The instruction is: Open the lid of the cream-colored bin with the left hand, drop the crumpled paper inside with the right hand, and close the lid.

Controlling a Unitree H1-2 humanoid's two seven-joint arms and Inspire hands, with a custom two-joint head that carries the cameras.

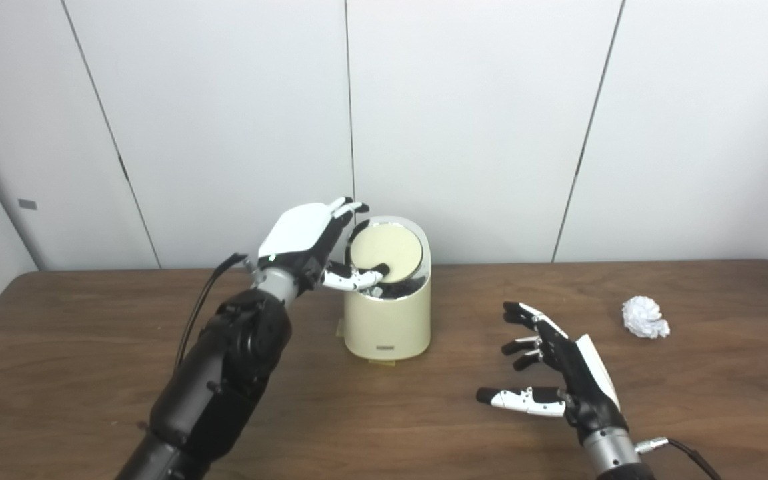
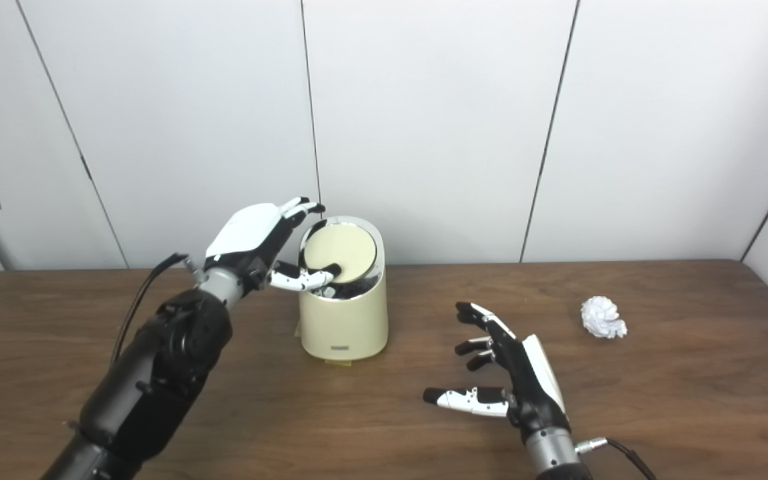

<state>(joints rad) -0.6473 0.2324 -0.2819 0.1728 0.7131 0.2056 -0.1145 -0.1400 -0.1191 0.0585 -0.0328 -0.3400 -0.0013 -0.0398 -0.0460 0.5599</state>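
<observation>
- The left hand (image 1: 304, 243) is open at the closed lid (image 1: 385, 250) of the cream-colored bin (image 1: 389, 320), thumb on its face.
- The right hand (image 1: 561, 373) hovers with released, spread fingers (image 1: 524, 313).
- The crumpled paper (image 1: 645, 317) lies on the tabletop (image 1: 91, 347), right of the bin.

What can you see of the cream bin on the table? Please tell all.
The bin is small, cream, rounded, seemingly plastic, upright on the brown table near the wall. Its round lid is closed, with a glossy dark surface below. The left hand is at the lid, thumb on its lower edge. A small label sits low on the front.
</observation>
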